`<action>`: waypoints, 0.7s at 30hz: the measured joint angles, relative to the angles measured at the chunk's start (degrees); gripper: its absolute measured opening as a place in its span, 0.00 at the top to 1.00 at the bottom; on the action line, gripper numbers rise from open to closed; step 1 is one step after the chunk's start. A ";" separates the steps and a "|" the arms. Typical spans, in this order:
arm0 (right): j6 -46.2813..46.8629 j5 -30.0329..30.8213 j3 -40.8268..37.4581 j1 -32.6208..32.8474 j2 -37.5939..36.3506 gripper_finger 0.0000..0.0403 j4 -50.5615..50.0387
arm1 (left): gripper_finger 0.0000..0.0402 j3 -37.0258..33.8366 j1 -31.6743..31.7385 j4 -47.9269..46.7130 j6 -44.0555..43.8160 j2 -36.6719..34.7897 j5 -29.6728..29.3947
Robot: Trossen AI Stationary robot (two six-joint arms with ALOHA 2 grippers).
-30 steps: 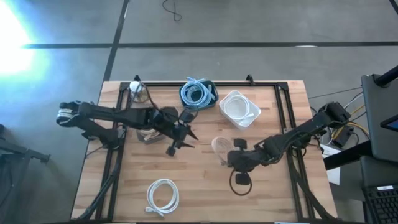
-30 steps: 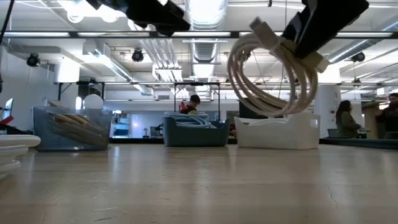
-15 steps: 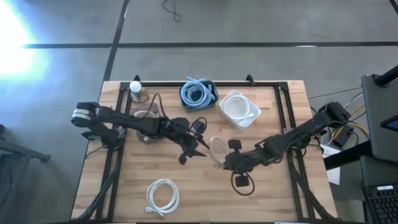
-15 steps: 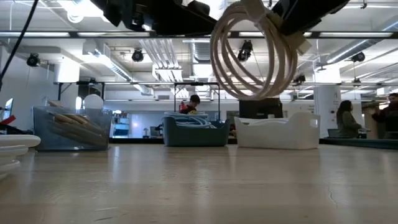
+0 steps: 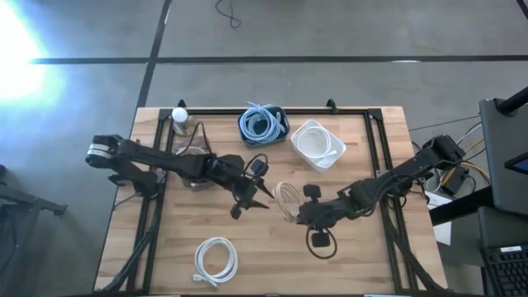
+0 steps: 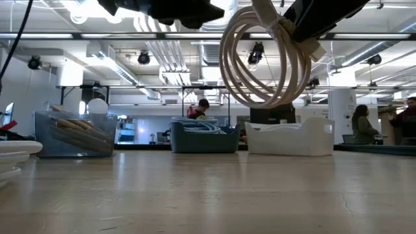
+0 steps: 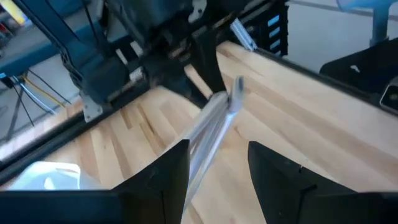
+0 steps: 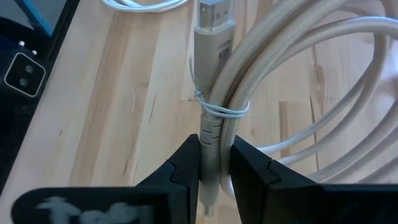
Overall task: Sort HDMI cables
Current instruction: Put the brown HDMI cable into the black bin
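Your right pincer (image 5: 295, 210) is near the middle of the wooden counter (image 5: 165, 256), pressed together on a beige cable coil (image 5: 286, 199) and pinching it at the tie that binds the loops. In the right wrist view the two fingers (image 8: 180, 168) squeeze the bundle just below the plug (image 8: 210, 25). In the low view the beige cable coil (image 6: 263, 62) hangs upright in the air, clear of the counter (image 6: 208, 195). Your left pincer (image 5: 250, 195) is just beside the coil, on the left arm's side of it. In the left wrist view its fingers (image 7: 165, 171) are spread, with the coil (image 7: 208, 134) seen edge-on between them; you cannot tell whether they touch it. Along the far edge of the counter you have three bins: a clear bin (image 5: 191, 169), partly hidden under the left arm, which in the low view (image 6: 77, 133) holds beige cables; a dark bin (image 5: 283, 115) with light blue cable coils (image 5: 261, 124); and a white bin (image 5: 299, 153) with a white cable (image 5: 320, 145). A white cable coil (image 5: 216, 261) lies flat on the near part of the counter, well apart from both pincers. A small black loop (image 5: 319, 241) of the right arm's own cable hangs at its gripper. People (image 6: 359, 127) show in the room beyond.
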 joint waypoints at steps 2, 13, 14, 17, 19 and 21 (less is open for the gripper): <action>1.63 0.00 0.00 0.00 0.00 0.84 0.04 | 0.58 0.00 -0.35 0.18 0.30 -0.85 -0.04; 0.37 -0.03 -0.04 0.00 0.00 0.84 3.13 | 0.58 0.00 -0.54 5.42 5.34 2.57 -1.03; -0.32 -0.06 -0.07 0.00 0.02 0.84 3.22 | 0.58 0.00 -0.54 5.71 5.37 3.02 -0.99; -1.48 -0.07 -0.13 0.00 0.11 0.84 3.98 | 0.58 0.02 -0.54 6.42 6.31 4.10 -0.92; -1.42 -0.06 -0.13 0.00 0.11 0.84 3.97 | 0.58 0.02 -0.54 7.05 6.58 4.52 -0.94; -1.63 -0.03 -0.13 0.00 0.11 0.84 4.23 | 0.58 0.02 -0.54 8.42 6.54 4.74 -0.94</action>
